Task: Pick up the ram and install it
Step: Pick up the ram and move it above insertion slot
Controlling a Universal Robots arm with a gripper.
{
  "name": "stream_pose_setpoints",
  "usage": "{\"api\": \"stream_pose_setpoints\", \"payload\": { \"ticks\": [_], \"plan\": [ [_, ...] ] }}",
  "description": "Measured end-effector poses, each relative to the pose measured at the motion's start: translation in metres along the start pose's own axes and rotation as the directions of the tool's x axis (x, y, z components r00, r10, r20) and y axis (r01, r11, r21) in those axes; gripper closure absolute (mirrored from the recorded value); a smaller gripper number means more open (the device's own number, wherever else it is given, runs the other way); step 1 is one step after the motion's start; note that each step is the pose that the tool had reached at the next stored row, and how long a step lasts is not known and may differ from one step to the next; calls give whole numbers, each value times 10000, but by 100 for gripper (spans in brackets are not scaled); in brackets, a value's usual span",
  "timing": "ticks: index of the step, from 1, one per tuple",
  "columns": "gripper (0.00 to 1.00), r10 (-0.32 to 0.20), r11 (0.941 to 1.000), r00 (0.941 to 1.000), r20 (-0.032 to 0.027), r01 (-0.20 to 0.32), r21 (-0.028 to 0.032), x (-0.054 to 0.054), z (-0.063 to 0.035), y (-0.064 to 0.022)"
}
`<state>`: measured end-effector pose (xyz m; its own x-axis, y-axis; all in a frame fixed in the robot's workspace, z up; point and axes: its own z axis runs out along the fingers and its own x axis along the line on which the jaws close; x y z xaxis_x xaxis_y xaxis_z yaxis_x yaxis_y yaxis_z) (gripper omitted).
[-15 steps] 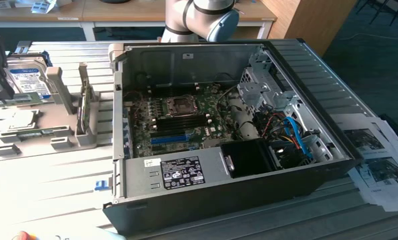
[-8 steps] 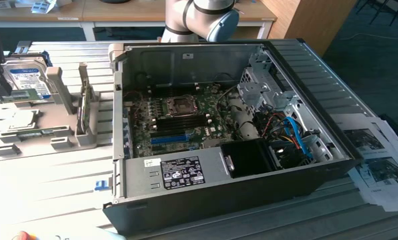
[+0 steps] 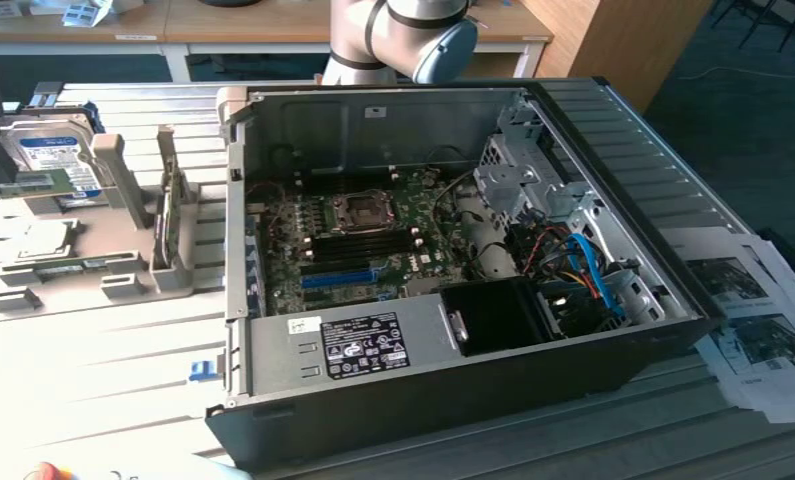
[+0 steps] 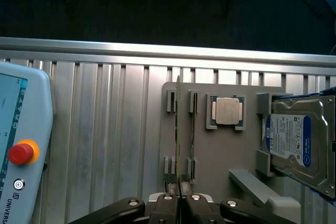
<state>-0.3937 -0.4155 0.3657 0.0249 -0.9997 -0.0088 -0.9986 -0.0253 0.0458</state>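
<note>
Pinching the ram [image 4: 178, 129] by its end with the gripper [image 4: 180, 199] clamped on it, we have it out of the grey holder [image 4: 210, 156], and the stick is held in the air above the grey fixture, clear of it.

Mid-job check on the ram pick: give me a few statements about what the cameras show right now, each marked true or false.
1. The gripper is shut on the ram. True.
2. The ram is seated on the motherboard. False: it is above the grey fixture, outside the computer case.
3. The processor chip sits in the fixture, between the ram slots and the hard drive. True.
4. The computer case is closed. False: its side is open, with the motherboard in sight.
</note>
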Motion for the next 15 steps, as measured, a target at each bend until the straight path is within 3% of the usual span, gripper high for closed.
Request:
{"api": "stream_pose_setpoints", "payload": {
  "ticks": [15],
  "plan": [
    [88,0,10000,10000,-4,0,-1,-1,-159,7]
  ]
}}
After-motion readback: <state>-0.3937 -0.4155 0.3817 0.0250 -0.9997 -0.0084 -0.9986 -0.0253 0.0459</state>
